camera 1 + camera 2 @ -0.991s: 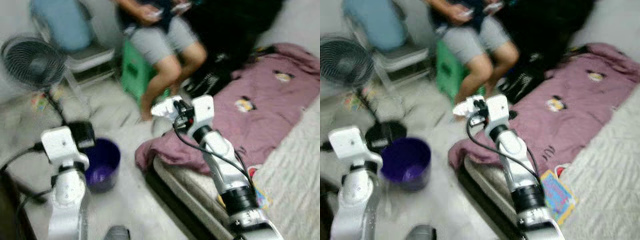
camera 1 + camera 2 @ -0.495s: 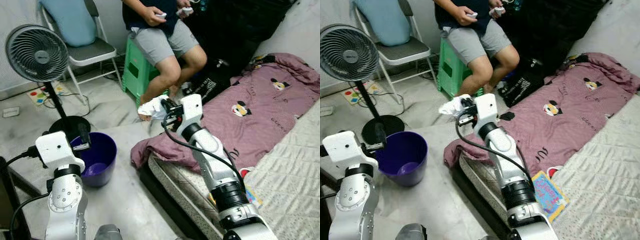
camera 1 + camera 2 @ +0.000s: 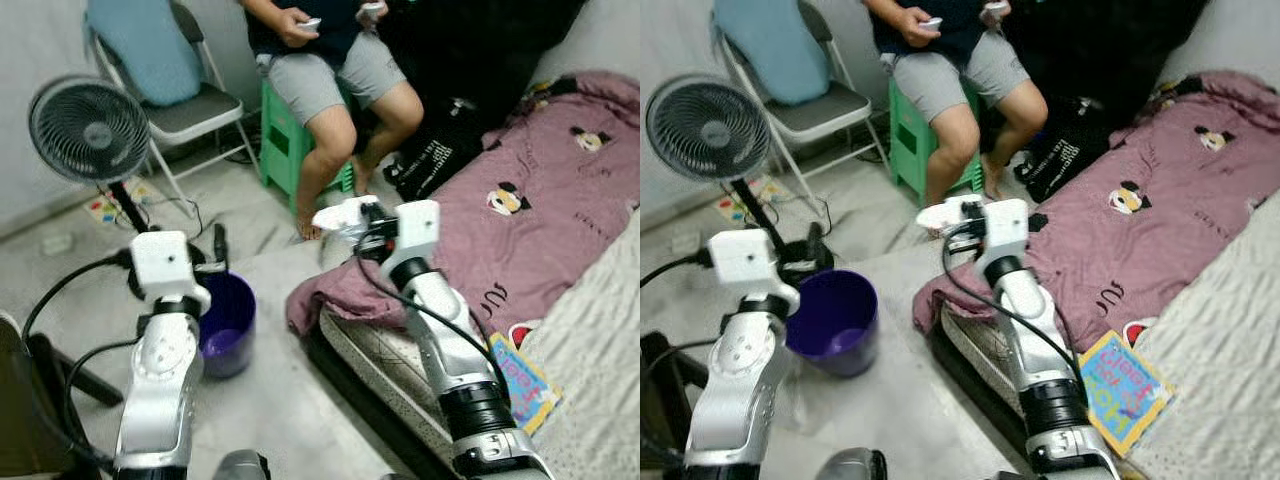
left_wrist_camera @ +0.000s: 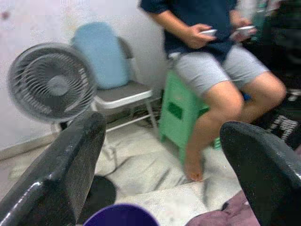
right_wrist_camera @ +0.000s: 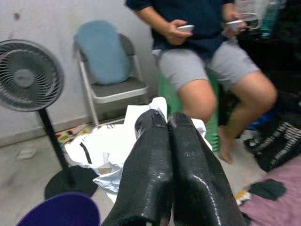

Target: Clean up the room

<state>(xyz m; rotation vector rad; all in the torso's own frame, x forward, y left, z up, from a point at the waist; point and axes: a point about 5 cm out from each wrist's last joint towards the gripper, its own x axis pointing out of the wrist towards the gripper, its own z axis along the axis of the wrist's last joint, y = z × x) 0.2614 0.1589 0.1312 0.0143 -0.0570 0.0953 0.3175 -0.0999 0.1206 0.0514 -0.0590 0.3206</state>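
The right gripper [image 5: 162,123] pinches crumpled white paper [image 5: 110,148] between closed glossy fingers, above the floor near the round purple bin [image 3: 833,320]. The left gripper [image 4: 160,155] hangs wide apart above that bin, beside the rumpled mauve blanket [image 3: 530,220].

The person [image 3: 330,60] on the green stool [image 3: 915,140] is cut off at the chest by the top edge of both eye views, and the right gripper's [image 5: 164,123] closed jaws hide the middle of the crumpled white paper [image 5: 106,146] they hold. The purple bucket [image 3: 835,320] is partly covered by the left arm in the left eye view, and only its rim enters the left wrist view. The colourful book [image 3: 1120,385] on the bed [image 3: 1220,340] is too blurred to read its cover.
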